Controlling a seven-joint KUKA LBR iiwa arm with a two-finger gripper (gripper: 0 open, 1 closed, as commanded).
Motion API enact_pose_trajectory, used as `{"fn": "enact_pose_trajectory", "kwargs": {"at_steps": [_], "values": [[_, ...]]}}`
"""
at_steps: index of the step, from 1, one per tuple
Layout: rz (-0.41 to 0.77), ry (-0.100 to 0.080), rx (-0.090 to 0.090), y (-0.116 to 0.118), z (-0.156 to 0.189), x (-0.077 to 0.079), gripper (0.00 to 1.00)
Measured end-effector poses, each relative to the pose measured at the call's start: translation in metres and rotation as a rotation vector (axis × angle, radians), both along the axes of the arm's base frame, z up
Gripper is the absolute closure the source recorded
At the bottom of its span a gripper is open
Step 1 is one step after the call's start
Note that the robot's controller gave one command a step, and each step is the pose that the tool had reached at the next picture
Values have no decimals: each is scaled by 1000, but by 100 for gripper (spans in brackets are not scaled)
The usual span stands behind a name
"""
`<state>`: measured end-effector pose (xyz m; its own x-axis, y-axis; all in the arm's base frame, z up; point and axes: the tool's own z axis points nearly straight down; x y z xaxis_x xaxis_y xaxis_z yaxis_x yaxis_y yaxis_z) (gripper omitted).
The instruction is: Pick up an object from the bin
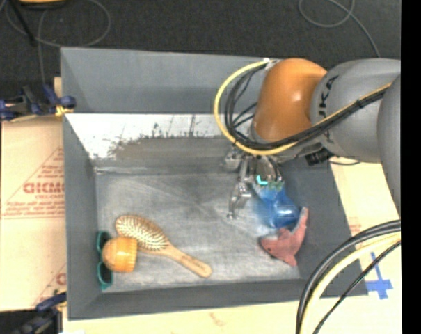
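Nothing's lifted yet, the gripper (250,192) is down low with the blue plastic thing (277,211) just right of it, and I can't tell if it's apart or clamped.

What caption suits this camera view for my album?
Robot pincer low beside a blue thing at the bin's right, a wooden hairbrush lying left.

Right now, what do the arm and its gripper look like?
The arm is rounded, silver-grey, with dark KUKA lettering. An orange dome cover caps the wrist, ringed by looped black and yellow cables. The gripper below is small grey metal with a teal light.
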<state>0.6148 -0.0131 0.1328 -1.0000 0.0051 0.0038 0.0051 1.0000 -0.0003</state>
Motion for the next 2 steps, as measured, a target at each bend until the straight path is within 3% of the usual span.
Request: {"fn": "enact_pose_trajectory", "kwargs": {"at_steps": [1, 2], "values": [[0, -6, 0, 0, 5, 1, 0], [33, -14, -1, 30, -41, 17, 0]]}}
